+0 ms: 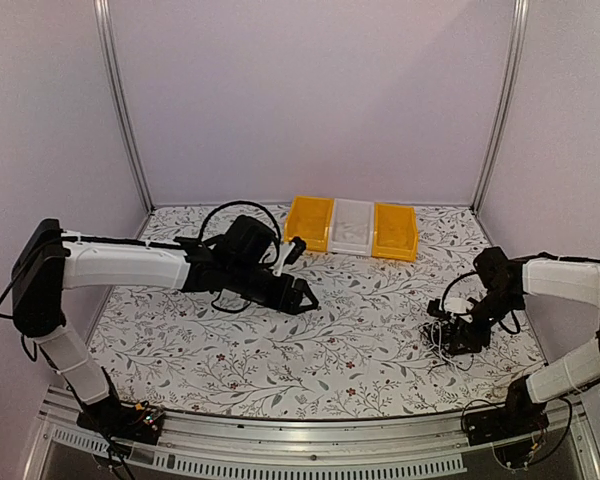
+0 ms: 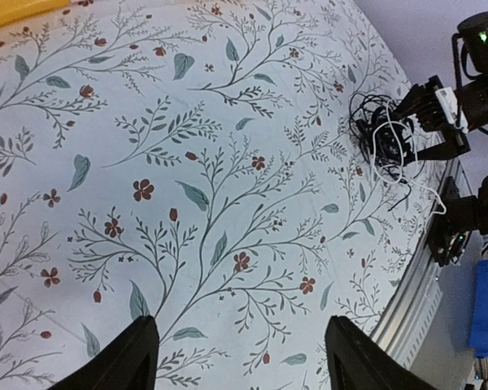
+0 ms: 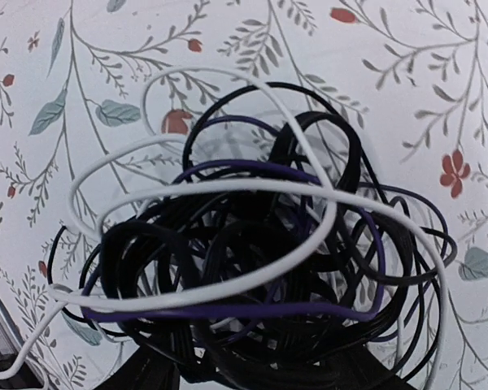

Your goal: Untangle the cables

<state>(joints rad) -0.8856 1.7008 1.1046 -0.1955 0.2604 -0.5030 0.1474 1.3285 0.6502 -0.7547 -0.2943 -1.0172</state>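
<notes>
The cables (image 1: 442, 340) are a knotted clump of black, white and purple strands lying on the flowered table at the right. In the right wrist view the cables (image 3: 252, 268) fill most of the picture. My right gripper (image 3: 256, 378) is down over the clump, its dark fingers (image 3: 146, 378) wide apart on either side of it; whether they press on it is hidden. My left gripper (image 1: 307, 298) hangs over the middle of the table, well left of the clump. The left gripper (image 2: 240, 321) is open with only tablecloth between its fingers. In the left wrist view the cables (image 2: 378, 138) lie far off.
Three bins stand in a row at the back: yellow (image 1: 309, 222), white (image 1: 352, 226), yellow (image 1: 394, 230). A metal rail (image 1: 300, 440) runs along the table's near edge. Walls close in the left, back and right sides.
</notes>
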